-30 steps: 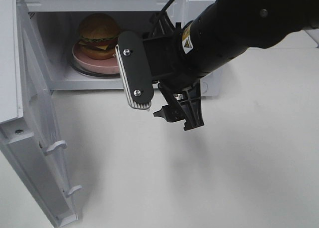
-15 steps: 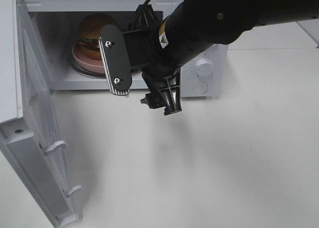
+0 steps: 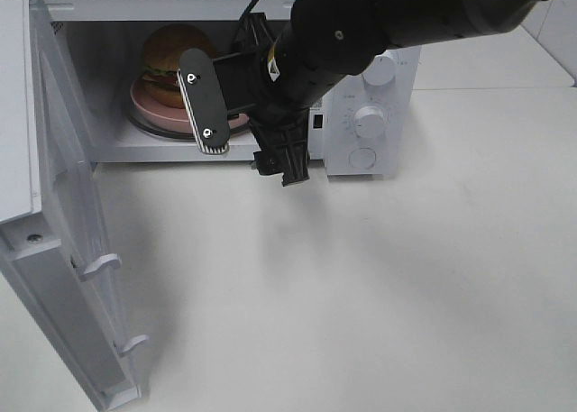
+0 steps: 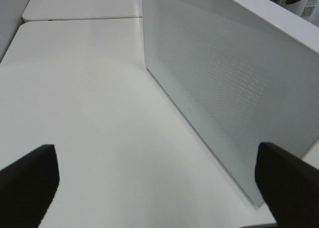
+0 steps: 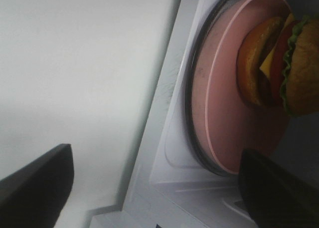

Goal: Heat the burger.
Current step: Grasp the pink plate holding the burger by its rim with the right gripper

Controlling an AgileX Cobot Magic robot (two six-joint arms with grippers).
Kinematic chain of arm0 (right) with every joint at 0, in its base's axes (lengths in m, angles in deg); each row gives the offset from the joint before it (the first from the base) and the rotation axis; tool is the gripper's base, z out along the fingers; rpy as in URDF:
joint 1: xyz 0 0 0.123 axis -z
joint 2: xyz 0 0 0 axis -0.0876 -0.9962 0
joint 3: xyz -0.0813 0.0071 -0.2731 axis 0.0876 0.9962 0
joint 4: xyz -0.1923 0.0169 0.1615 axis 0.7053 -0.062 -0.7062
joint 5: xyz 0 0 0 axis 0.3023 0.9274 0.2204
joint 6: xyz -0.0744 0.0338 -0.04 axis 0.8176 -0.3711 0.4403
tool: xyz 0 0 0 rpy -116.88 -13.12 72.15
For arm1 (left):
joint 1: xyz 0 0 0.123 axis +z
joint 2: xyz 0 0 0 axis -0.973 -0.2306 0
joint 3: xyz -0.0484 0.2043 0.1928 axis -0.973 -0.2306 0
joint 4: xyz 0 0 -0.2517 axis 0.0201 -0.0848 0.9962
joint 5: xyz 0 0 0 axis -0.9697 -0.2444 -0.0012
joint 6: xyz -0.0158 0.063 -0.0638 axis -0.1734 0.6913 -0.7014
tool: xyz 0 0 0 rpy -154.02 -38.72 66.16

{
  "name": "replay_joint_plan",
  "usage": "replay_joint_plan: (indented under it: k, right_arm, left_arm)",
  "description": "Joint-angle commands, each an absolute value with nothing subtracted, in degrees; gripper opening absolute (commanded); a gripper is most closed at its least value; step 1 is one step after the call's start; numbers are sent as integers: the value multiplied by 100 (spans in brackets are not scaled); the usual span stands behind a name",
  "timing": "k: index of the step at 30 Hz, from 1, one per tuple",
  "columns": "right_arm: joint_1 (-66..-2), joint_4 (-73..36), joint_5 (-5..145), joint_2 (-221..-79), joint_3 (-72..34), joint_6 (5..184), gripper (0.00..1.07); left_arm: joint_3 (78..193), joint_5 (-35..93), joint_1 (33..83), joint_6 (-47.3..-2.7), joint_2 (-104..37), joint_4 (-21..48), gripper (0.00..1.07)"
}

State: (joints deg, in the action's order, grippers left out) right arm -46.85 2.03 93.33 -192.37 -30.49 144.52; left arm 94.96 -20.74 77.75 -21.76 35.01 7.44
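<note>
1. A plain white matte bench [image 3: 406, 286] carries a white microwave [image 3: 365, 87], the landmark here; its door [image 3: 63, 241] stands swung wide, with a fine perforated mesh panel in the left wrist view.
2. Inside the microwave's cavity, the burger [image 3: 167, 56] sits on a smooth pink round plate [image 3: 144, 101]: glossy brown bun, ruffled green lettuce, yellow cheese, red tomato.
3. The right hand [image 3: 239, 137], black with a ribbed flat pad, hangs just in front of the cavity opening, fingers spread, holding nothing.
4. The left hand [image 4: 159, 183] shows only two dark blurred fingertips beside the door, spread apart and empty.
5. The right arm hides part of the plate and the microwave's front.
</note>
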Motion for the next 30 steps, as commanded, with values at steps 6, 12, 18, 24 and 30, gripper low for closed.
replay_joint_plan:
  k: [6,12,18,24,30]
  right_arm:
    - [-4519,232,9379,-19907,-3771,14274,86]
    - [-4467,226,9379,-20360,-4184,14205,85]
    - [-4450,197,9499,-20881,-4734,14205,84]
    - [-4450,186,9516,-21179,-5152,14205,83]
    - [-4444,151,9648,-21506,-5593,14177,81]
  left_arm:
    - [9478,-2096,7787,-2165,3547,767,100]
    - [9478,-2096,7787,-2165,3547,767,100]
    - [9478,-2096,7787,-2165,3547,767,100]
    - [9478,-2096,7787,-2165,3547,767,100]
    - [9478,-2096,7787,-2165,3547,767,100]
